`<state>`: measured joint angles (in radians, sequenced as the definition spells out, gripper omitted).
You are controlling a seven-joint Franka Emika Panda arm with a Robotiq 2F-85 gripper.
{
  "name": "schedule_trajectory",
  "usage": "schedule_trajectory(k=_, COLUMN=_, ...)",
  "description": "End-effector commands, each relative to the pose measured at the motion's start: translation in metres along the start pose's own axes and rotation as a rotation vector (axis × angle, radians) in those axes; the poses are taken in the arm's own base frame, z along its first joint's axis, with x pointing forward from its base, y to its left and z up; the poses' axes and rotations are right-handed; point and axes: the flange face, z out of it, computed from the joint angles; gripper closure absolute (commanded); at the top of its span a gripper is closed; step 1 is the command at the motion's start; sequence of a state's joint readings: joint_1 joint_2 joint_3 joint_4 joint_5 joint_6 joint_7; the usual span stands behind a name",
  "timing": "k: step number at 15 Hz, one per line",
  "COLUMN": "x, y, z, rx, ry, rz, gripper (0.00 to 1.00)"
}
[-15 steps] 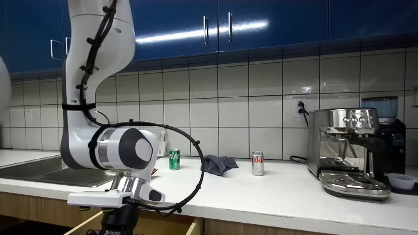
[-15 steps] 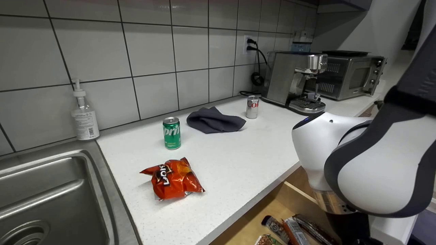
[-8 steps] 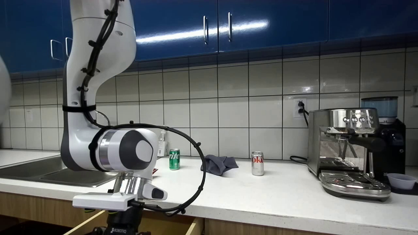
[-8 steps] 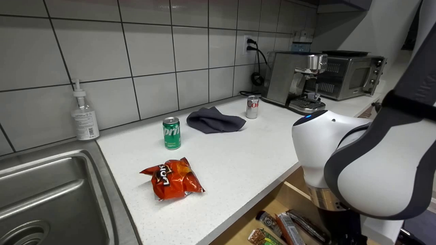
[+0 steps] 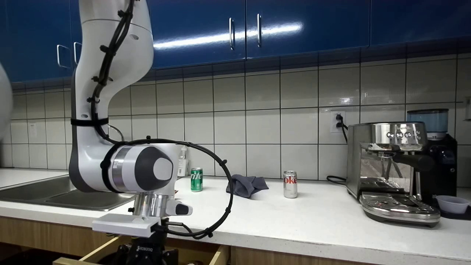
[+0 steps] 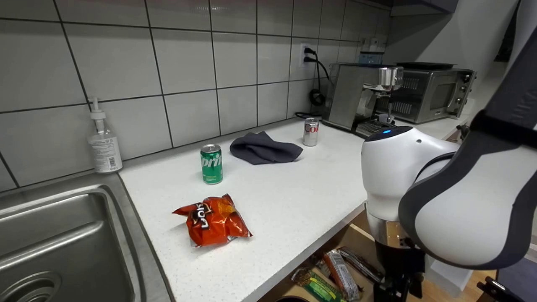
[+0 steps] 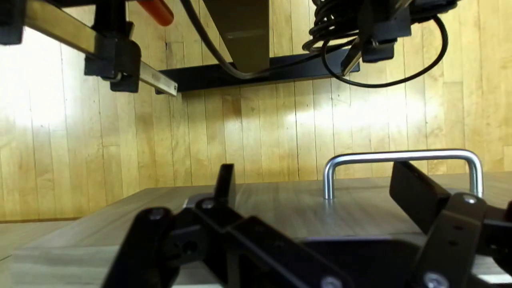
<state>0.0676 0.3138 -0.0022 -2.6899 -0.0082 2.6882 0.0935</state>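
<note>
Glossy blue cabinets (image 5: 195, 22) with metal handles (image 5: 231, 34) hang along a wall (image 5: 263, 125) of large pale tiles and dark grout, a long streak of light (image 5: 206, 39) reflected across them. A white outlet (image 5: 333, 125) is set into the tiling. Below runs a white table (image 5: 265, 221), a steel sink (image 6: 79, 260) sunk into it, wooden panels (image 5: 48, 233) beneath. An exterior view shows a plain grey end wall (image 6: 474, 46). In the wrist view, narrow yellowish boards form the floor (image 7: 264, 132), glaring white in patches.
</note>
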Motion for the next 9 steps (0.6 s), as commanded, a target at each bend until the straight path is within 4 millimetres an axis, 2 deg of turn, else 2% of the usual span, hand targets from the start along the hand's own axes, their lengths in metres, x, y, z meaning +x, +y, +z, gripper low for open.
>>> schedule_trajectory(k=1, x=0.012, y=-0.004, z=-0.013, rx=0.005, ry=0.089, rz=-0.017, gripper=0.00)
schedule_trajectory(k=9, x=0.023, y=-0.005, z=-0.021, rx=0.001, ry=0.180, rz=-0.062, gripper=0.00)
